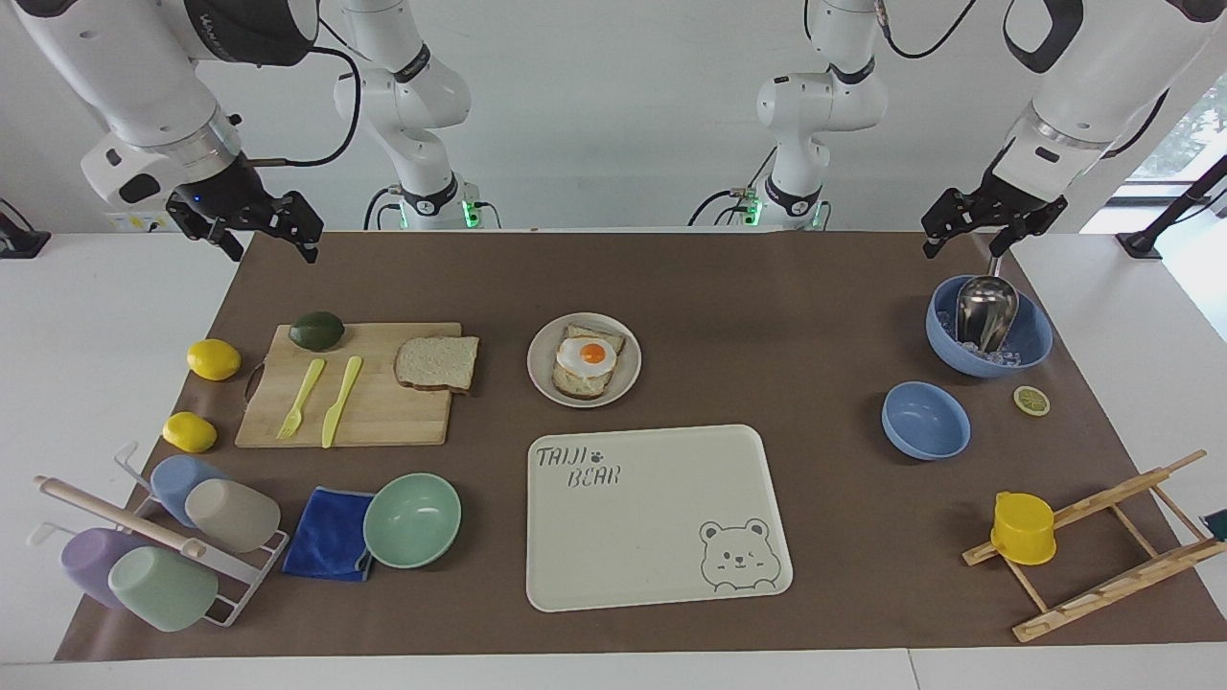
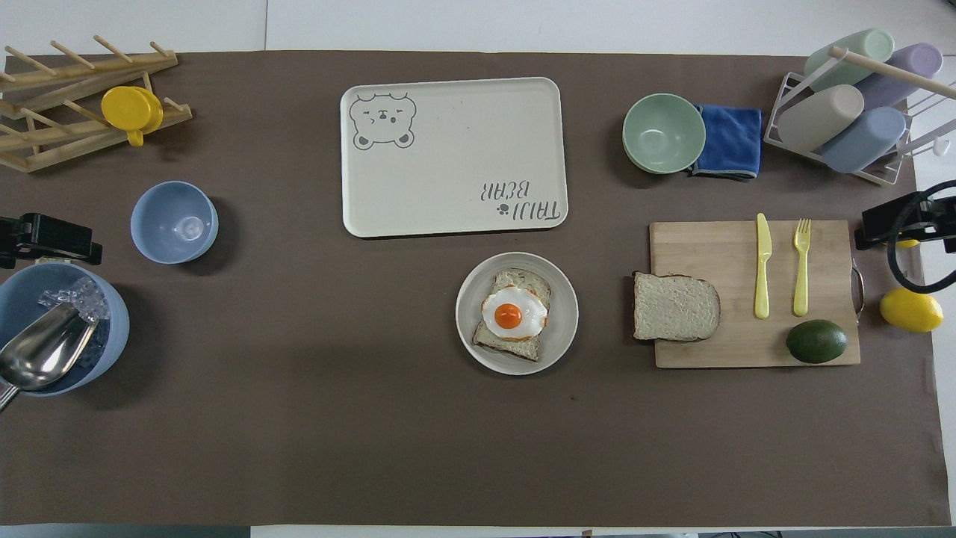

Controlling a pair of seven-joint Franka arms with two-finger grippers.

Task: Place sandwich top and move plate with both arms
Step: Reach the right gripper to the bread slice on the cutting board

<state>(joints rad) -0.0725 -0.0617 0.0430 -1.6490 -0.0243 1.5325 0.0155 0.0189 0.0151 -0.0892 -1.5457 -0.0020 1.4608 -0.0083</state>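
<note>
Wooden board [image 1: 383, 407] carries sandwich top [image 1: 437, 362] beside plate [image 1: 584, 359]; left gripper [image 1: 992, 218], right gripper [image 1: 251, 222] gape empty.

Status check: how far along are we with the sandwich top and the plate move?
Nothing is done yet. The sandwich top lies on the cutting board, not on the egg-topped slice on the plate. Nothing is in hand: the right gripper hangs open over the table's edge near the board, the left gripper open near the ice bowl. Topping the sandwich and moving the plate remain.
</note>
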